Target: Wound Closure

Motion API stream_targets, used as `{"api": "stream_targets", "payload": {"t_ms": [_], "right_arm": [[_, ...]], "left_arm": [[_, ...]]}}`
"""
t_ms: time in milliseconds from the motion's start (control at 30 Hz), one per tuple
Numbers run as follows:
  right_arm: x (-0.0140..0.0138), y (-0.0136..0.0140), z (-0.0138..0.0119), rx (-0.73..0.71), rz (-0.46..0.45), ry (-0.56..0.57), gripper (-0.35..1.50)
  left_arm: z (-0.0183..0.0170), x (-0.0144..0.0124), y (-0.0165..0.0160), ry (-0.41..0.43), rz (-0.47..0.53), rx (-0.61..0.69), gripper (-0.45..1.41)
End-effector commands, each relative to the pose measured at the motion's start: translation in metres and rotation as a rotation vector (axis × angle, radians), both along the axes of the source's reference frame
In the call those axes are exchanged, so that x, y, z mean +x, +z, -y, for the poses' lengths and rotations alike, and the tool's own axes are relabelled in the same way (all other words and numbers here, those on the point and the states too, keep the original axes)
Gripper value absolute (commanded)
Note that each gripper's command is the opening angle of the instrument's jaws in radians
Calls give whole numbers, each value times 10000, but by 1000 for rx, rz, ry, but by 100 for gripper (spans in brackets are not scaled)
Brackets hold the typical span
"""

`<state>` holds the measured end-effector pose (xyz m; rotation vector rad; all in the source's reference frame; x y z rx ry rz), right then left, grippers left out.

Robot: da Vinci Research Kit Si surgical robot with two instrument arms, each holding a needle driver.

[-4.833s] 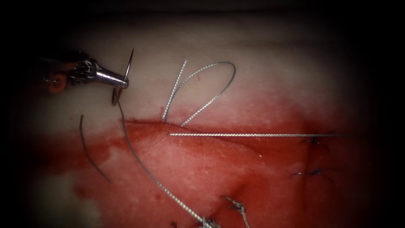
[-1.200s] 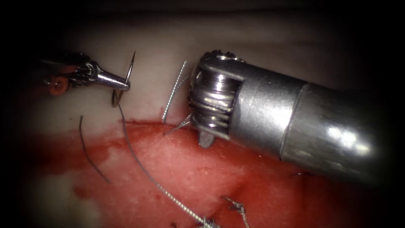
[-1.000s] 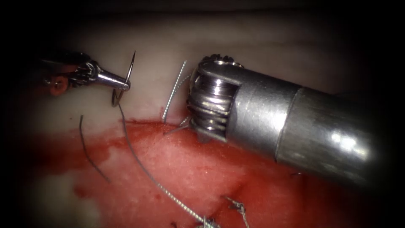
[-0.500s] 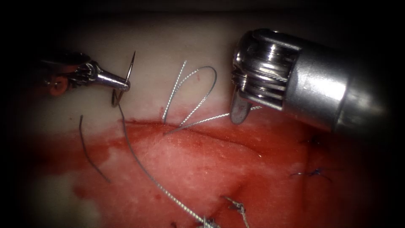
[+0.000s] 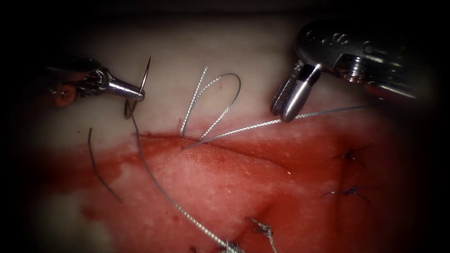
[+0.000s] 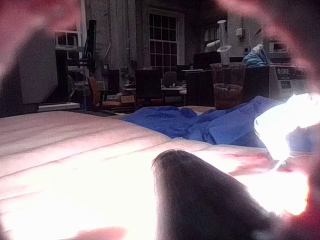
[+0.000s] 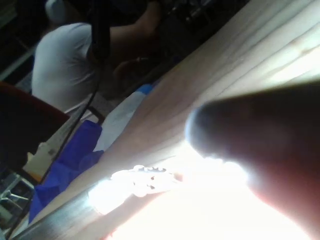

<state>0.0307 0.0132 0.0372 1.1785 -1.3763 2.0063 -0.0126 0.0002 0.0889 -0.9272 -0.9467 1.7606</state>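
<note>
At the upper left of the endoscope view, the left tool (image 5: 138,95) is clenched on the needle (image 5: 141,84) near the middle of its curve; the needle is out of the tissue (image 5: 225,187), point up. At the upper right, the right tool (image 5: 284,112) is just over the thread (image 5: 243,130), which runs left to the cut (image 5: 211,146). Red fluid (image 5: 197,178) covers the lower tissue.

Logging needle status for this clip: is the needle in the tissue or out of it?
Out. The left tool holds the needle near mid-curve, jaws shut, tip up, clear of the tissue.
</note>
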Motion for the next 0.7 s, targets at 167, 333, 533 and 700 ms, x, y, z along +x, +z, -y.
{"api": "stream_targets", "payload": {"t_ms": [167,333,533,700], "right_arm": [[32,3,-17,-31,-238,169,79],[40,15,-1,-82,-198,585,44],[41,23,25,10,18,820,58],[50,13,27,-58,261,674,64]], "left_arm": [[-16,-1,-10,-4,5,-7,-45],[-16,-1,-10,-4,5,-7,-45],[-16,-2,-10,-5,4,-7,-45],[-16,-2,-10,-3,6,-5,-45]]}}
